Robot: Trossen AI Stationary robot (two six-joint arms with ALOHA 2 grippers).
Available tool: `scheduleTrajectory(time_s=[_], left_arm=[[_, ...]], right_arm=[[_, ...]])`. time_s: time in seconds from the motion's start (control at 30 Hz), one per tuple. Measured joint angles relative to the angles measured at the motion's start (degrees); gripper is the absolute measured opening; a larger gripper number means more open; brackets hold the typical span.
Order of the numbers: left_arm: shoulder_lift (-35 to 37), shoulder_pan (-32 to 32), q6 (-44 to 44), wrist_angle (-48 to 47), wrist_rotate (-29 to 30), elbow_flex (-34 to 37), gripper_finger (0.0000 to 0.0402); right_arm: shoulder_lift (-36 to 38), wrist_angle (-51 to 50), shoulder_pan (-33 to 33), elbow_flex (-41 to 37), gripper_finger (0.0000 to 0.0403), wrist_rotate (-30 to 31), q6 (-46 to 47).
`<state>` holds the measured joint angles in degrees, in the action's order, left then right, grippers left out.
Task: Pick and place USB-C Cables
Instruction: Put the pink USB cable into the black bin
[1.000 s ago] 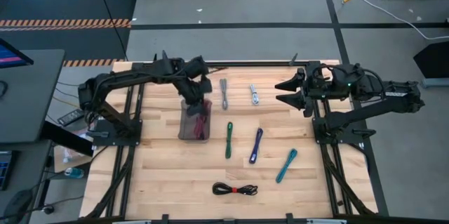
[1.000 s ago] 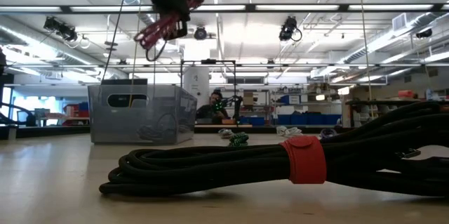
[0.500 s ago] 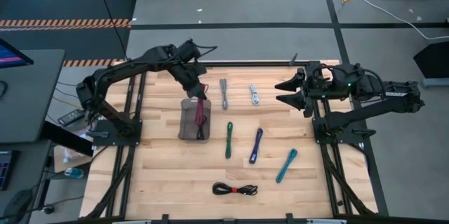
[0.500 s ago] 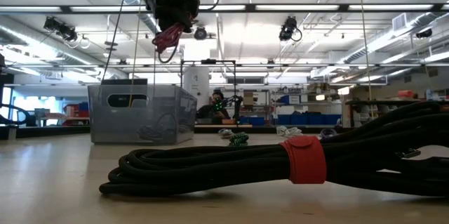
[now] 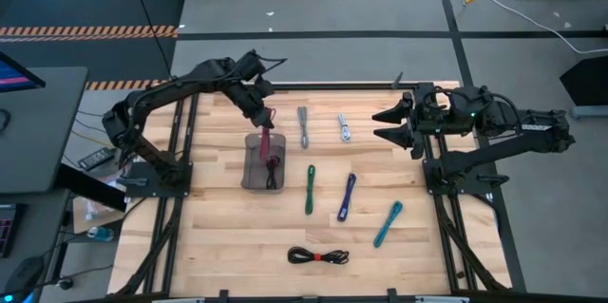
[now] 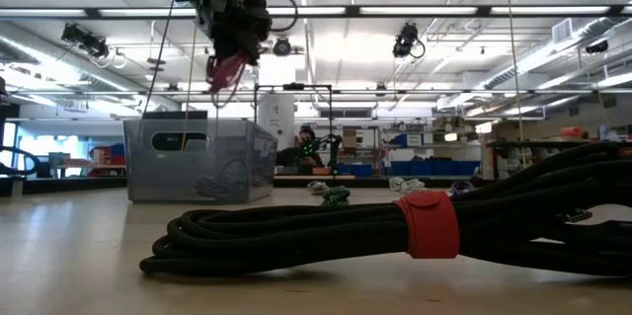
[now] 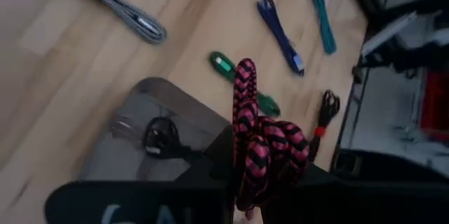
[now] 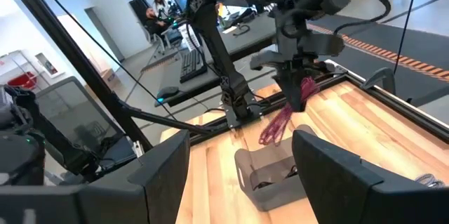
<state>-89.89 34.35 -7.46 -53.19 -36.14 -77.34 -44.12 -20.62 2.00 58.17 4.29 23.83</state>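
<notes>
Placing step, seen from my remote station. The bench (image 5: pixel 228 246) carries the grey tray (image 5: pixel 250 176), which already holds one dark cable (image 7: pixel 163 140). Five more cables lie loose to its right: grey (image 5: pixel 303 125), silver (image 5: pixel 344 128), green (image 5: pixel 310 190), purple (image 5: pixel 347 197) and teal (image 5: pixel 388 224). The black red-tied cable (image 5: pixel 318 256) rests nearest the front edge. My left gripper (image 5: pixel 267 119) hangs above the tray's far end, its fingers clamped on the magenta cable (image 5: pixel 268 147), which dangles towards the tray. I judge the next move to be lowering the bundle inside the tray walls before letting go. My right gripper (image 5: pixel 391 123) waits at the right edge, its fingers apart and holding nothing.
</notes>
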Motion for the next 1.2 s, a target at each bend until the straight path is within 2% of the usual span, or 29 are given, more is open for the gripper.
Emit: scheduleTrajectory(time_s=[0.1, 0.23, 0.37, 0.6, 0.83, 0.97, 1.2], left_arm=[[0.30, -0.38, -4.28, 7.10, -3.21, 7.04, 0.0033], [0.38, -2.57, -10.34, 19.52, -3.91, 17.07, 0.0033], [0.46, -3.87, -14.52, 28.54, -7.15, 22.29, 0.0033], [0.39, -3.73, -15.88, 29.87, -7.71, 26.22, 0.0033], [0.42, -3.28, -12.93, 27.39, -7.41, 26.23, 0.0033], [0.46, -2.85, -10.81, 23.02, -5.01, 26.17, 0.0033], [0.46, -2.77, -10.99, 23.91, -4.33, 26.17, 0.0033]], right_arm=[[0.00, -0.02, 0.00, 0.00, 0.0258, 0.00, 0.13], [0.00, -0.04, 0.00, 0.00, 0.0258, -0.02, 0.30], [0.00, -0.06, 0.00, 0.00, 0.0258, -0.50, 0.61], [0.00, -0.09, 0.00, 0.00, 0.0258, -0.63, 0.63], [0.00, -0.11, 0.00, 0.00, 0.0258, -0.61, 0.64], [0.00, -0.11, 0.00, -0.02, 0.0258, -0.61, 0.66], [0.00, -0.13, 0.00, -0.02, 0.0258, -0.61, 0.59]])
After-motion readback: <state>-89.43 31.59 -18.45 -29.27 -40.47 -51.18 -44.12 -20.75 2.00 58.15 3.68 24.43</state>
